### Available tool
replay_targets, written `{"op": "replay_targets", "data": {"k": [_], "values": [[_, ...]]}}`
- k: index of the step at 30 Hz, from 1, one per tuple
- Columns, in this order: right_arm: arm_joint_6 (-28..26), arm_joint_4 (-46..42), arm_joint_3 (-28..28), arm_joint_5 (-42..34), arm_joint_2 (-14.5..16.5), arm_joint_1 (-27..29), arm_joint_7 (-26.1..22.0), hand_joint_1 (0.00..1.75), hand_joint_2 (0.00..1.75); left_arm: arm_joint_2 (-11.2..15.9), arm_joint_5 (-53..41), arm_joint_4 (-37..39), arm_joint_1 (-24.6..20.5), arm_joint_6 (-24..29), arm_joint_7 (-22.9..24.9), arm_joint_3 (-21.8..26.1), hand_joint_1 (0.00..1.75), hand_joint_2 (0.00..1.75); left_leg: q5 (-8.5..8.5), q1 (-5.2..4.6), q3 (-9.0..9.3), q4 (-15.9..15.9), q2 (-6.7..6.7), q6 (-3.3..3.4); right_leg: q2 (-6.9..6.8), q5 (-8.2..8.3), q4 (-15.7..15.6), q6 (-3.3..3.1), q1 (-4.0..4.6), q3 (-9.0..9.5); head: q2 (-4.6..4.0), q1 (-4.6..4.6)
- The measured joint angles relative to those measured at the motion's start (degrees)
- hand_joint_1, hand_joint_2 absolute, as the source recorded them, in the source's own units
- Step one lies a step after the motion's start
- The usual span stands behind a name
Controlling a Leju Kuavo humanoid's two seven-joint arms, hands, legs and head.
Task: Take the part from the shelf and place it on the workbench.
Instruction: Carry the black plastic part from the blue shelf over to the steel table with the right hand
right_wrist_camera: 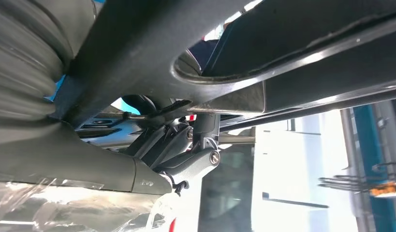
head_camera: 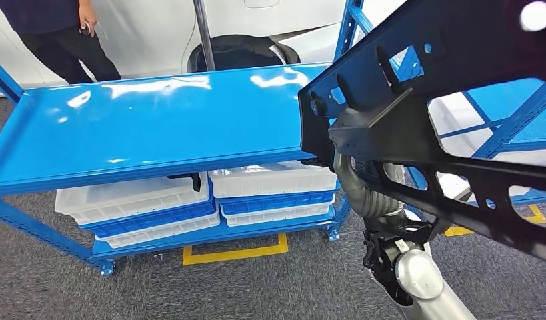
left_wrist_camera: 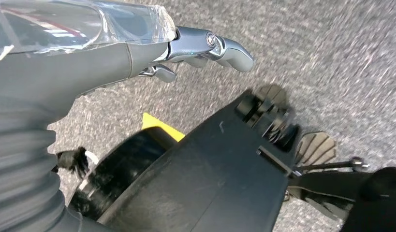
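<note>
We've got the part (head_camera: 450,113) up in the air, off to the right of the blue shelf (head_camera: 143,127) and overhanging that shelf's right edge. It's a big black frame with cut-outs and ribs: we judge it stiff, not fragile, and awkward rather than heavy. Its length means leverage, so it will want to swing or twist about a single grip.

Our right hand (head_camera: 367,183) is under it, near the end closest to the shelf. In the right wrist view the fingers (right_wrist_camera: 186,154) are curled up against a rib of the part (right_wrist_camera: 292,82), clamped on it as far as we can see. Best hold looks like a rib or cut-out edge, where fingers can hook; the flat faces look smooth and likely slippery.

Our left hand (left_wrist_camera: 138,53) hangs over the carpet (left_wrist_camera: 341,58), fingers (left_wrist_camera: 229,48) loosely extended, holding nothing.
</note>
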Motion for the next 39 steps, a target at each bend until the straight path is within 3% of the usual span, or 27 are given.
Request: {"op": "replay_targets", "data": {"k": [2,3,4,5,6,9,10,18,20,22,25,26,27,28,30,31,33,35,36,37,39], "values": [[-0.1,0.5,0.0,-1.0,0.1,0.0,0.0,1.75,1.75,0.0,0.1,0.0,0.1,0.2,0.0,0.0,0.00,1.75,0.59,-0.19,-0.50,0.1,-0.04,-0.42,0.04,0.47,-8.8,-0.64,0.29,5.98,0.01,-0.04],[-0.3,0.7,0.0,-1.1,0.2,0.0,-0.1,1.75,1.75,-0.1,0.1,0.0,0.1,0.3,0.0,0.0,0.00,1.75,0.89,-0.23,-0.66,0.1,-0.04,-0.74,0.07,0.12,-11.5,-0.87,0.47,7.69,0.01,-0.09],[-0.6,1.0,0.0,-1.0,0.3,0.0,-0.1,1.75,1.75,-0.1,0.1,0.0,0.1,0.3,0.0,0.0,0.00,1.75,1.18,-0.26,-0.82,0.1,-0.02,-1.11,0.09,-0.25,-12.7,-1.03,0.64,8.21,0.01,-0.14],[-1.1,1.2,0.0,-0.8,0.4,0.1,-0.2,1.75,1.75,-0.1,0.1,0.0,0.2,0.3,0.1,0.1,0.00,1.75,1.32,-0.27,-0.97,0.1,0.01,-1.40,0.11,-0.24,-13.0,-1.17,0.63,8.10,0.01,-0.20],[-1.7,1.5,0.0,-0.3,0.4,0.1,-0.1,1.75,1.75,-0.1,0.0,0.0,0.2,0.4,0.2,0.1,0.00,1.75,1.21,-0.29,-1.09,0.1,0.03,-1.10,0.15,-0.13,-13.1,-1.19,0.59,7.90,0.01,-0.26],[-3.8,2.2,0.0,1.4,0.7,0.3,0.1,1.75,1.75,0.0,-0.2,0.0,0.6,0.4,0.6,0.1,0.00,1.75,1.36,-0.38,-1.29,-0.1,0.04,0.82,0.21,0.12,-13.2,-1.24,0.56,7.63,0.00,-0.56],[-4.5,2.4,0.0,2.0,0.7,0.4,0.3,1.75,1.75,0.0,-0.2,0.0,0.8,0.4,0.7,0.1,0.00,1.75,1.63,-0.37,-1.30,-0.1,0.03,1.02,0.22,0.17,-13.2,-1.38,0.61,7.61,0.00,-0.68],[-6.4,3.6,0.0,4.0,1.2,0.9,0.8,1.75,1.75,0.3,-0.7,0.0,1.2,0.6,0.8,0.1,0.00,1.75,1.91,-0.48,-1.32,0.0,0.03,1.11,0.20,0.21,-13.1,-1.34,0.58,7.57,-0.01,-1.04],[-6.5,3.7,0.0,4.1,1.4,0.9,0.8,1.75,1.75,0.3,-0.8,0.0,1.2,0.7,0.8,0.2,0.00,1.75,2.05,-0.31,-0.92,-0.7,0.04,0.82,0.20,-0.04,-13.2,-1.09,0.57,7.65,-0.01,-1.04],[-6.5,3.7,0.0,4.1,1.5,0.8,0.8,1.75,1.75,0.3,-0.9,0.0,1.1,0.7,0.7,0.2,0.00,1.75,2.32,0.14,-0.20,-1.8,-0.04,0.41,0.24,-1.76,-10.5,-0.65,0.50,6.48,0.00,-1.02],[-6.6,3.9,0.0,4.3,1.5,1.0,0.8,1.75,1.75,0.2,-0.9,0.0,1.1,0.7,0.7,0.2,0.00,1.75,2.35,0.43,0.08,-2.1,-0.57,0.20,0.26,-6.56,1.0,0.27,0.02,0.25,0.00,-0.93],[-6.6,4.1,0.0,4.5,1.5,1.2,0.9,1.75,1.75,0.2,-0.9,0.0,1.2,0.7,0.7,0.2,0.00,1.75,2.28,0.51,0.08,-2.1,-0.89,0.10,0.26,-6.94,3.6,0.59,-0.24,-1.45,0.00,-0.91],[-6.6,4.2,0.0,4.6,1.5,1.2,0.9,1.75,1.75,0.2,-1.0,0.0,1.3,0.7,0.7,0.2,0.00,1.75,2.18,0.65,0.10,-2.0,-1.31,-0.08,0.27,-6.10,4.0,0.90,-0.52,-2.04,0.00,-0.91],[-6.6,4.2,0.0,4.7,1.5,1.3,0.9,1.75,1.75,0.2,-1.0,0.0,1.4,0.8,0.7,0.2,0.00,1.75,2.02,0.85,0.12,-1.8,-1.78,-0.36,0.34,-4.25,1.9,1.21,-0.82,-1.45,-0.01,-0.91],[-6.6,4.3,0.0,4.7,1.5,1.3,0.8,1.75,1.75,0.3,-1.2,0.0,1.5,1.1,0.6,0.2,0.00,1.75,1.50,1.22,-0.05,-1.0,-2.83,-1.25,1.79,0.01,-6.1,1.84,-1.46,2.02,-0.01,-0.83],[-6.6,4.3,0.0,4.7,1.5,1.3,0.7,1.75,1.75,0.3,-1.2,0.0,1.5,1.3,0.6,0.2,0.00,1.75,1.23,1.27,-0.28,-0.5,-3.31,-1.77,2.63,1.25,-9.3,1.77,-1.64,3.43,-0.01,-0.78],[-6.6,4.3,0.0,4.6,1.5,1.4,0.5,1.75,1.75,0.3,-1.1,0.0,1.6,1.5,0.5,0.2,0.00,1.75,1.04,1.32,-0.76,0.0,-4.11,-2.72,3.46,1.50,-11.2,1.01,-1.47,4.28,0.00,-0.80],[-6.6,4.3,0.0,4.6,1.7,1.5,0.4,1.75,1.75,0.3,-1.1,0.0,1.8,1.7,0.4,0.3,0.00,1.75,1.05,1.58,-1.10,0.2,-4.45,-3.39,2.45,1.53,-10.9,-0.14,-1.25,4.12,0.00,-0.93],[-6.5,4.3,0.0,4.6,1.8,1.5,0.3,1.75,1.75,0.3,-1.0,0.0,1.9,1.7,0.4,0.3,0.00,1.75,0.53,1.64,-1.48,0.9,-3.86,-3.61,1.93,1.57,-10.9,-0.61,-1.23,4.11,0.00,-1.00],[-6.5,4.3,0.0,4.6,2.0,1.5,0.3,1.75,1.75,0.3,-1.0,0.0,1.9,1.8,0.4,0.3,0.00,1.75,-0.59,1.61,-2.31,2.8,-3.03,-3.72,1.33,1.62,-10.9,-1.05,-1.23,4.13,-0.01,-1.10],[-6.4,4.4,0.0,4.5,2.3,1.6,0.1,1.75,1.75,0.3,-1.0,0.0,1.7,1.9,0.2,0.4,0.00,1.75,-4.31,1.39,-5.47,10.0,-1.34,-3.75,0.12,1.59,-10.9,-1.61,-0.93,4.15,-0.01,-1.35]]}}
